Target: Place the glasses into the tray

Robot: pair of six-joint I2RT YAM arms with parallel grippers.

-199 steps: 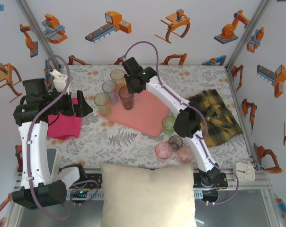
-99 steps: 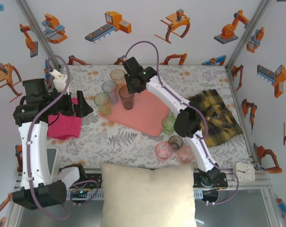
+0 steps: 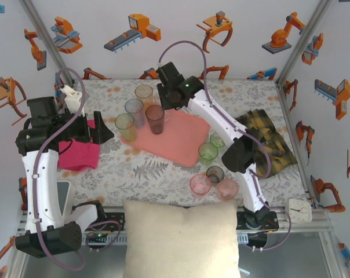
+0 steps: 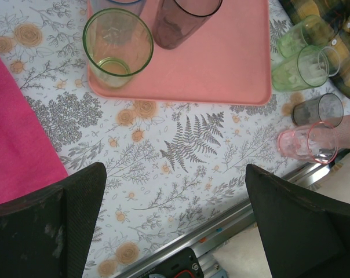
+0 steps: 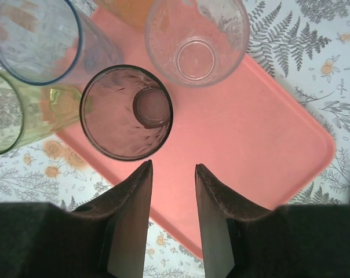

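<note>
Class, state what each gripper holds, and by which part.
Nothing is held: the left gripper and the right gripper both stand open and empty.

The tray (image 5: 262,133) is salmon pink. At the upper left of the right wrist view are a smoky grey glass (image 5: 127,111), a green glass (image 5: 13,110) and a bluish glass (image 5: 36,37). The tablecloth (image 4: 192,145) is pale with grey ferns and orange flowers. The left cloth (image 4: 18,133) is magenta, the right cloth (image 3: 268,142) yellow-black plaid.
</note>
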